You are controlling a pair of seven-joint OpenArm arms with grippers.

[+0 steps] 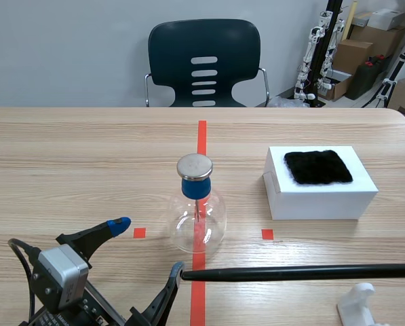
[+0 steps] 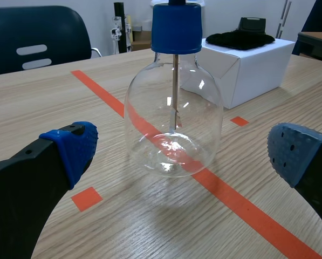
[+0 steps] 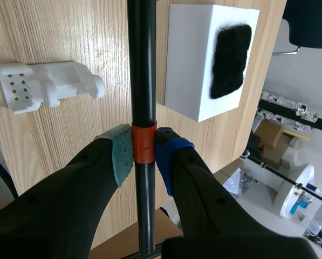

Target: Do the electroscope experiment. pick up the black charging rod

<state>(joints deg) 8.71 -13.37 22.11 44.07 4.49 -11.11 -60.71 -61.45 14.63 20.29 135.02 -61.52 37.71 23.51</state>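
**Rod clamped in the right gripper, out of the scene camera's sight**

Only the right wrist view showed the grip: the right gripper [image 3: 143,148] was closed on the black charging rod [image 3: 142,81], its pads pressing from both sides on an orange band [image 3: 143,144] around the shaft. The scene view caught neither that gripper nor its arm. There the rod came in from the right side and ran low across the near part of the table [image 1: 66,156]. Its tip ended just beside the nearer finger of the left gripper [image 1: 148,246]; whether they touched could not be told.

The left gripper held nothing, its fingers spread wide. The glass electroscope flask [image 1: 197,217] stood just ahead of it on the orange-red centre line. The left wrist and scene views showed the thin metal stem hanging inside the flask below the blue stopper [image 2: 176,27]. The round metal cap [image 1: 195,166] appeared only in the scene view.

A white box [image 1: 324,193] topped with a black fur patch [image 1: 318,167] sat beyond the rod, right of the flask. A white plastic holder [image 3: 47,86] lay beside the rod on the near side. A dark chair [image 1: 203,61] stood behind the table.
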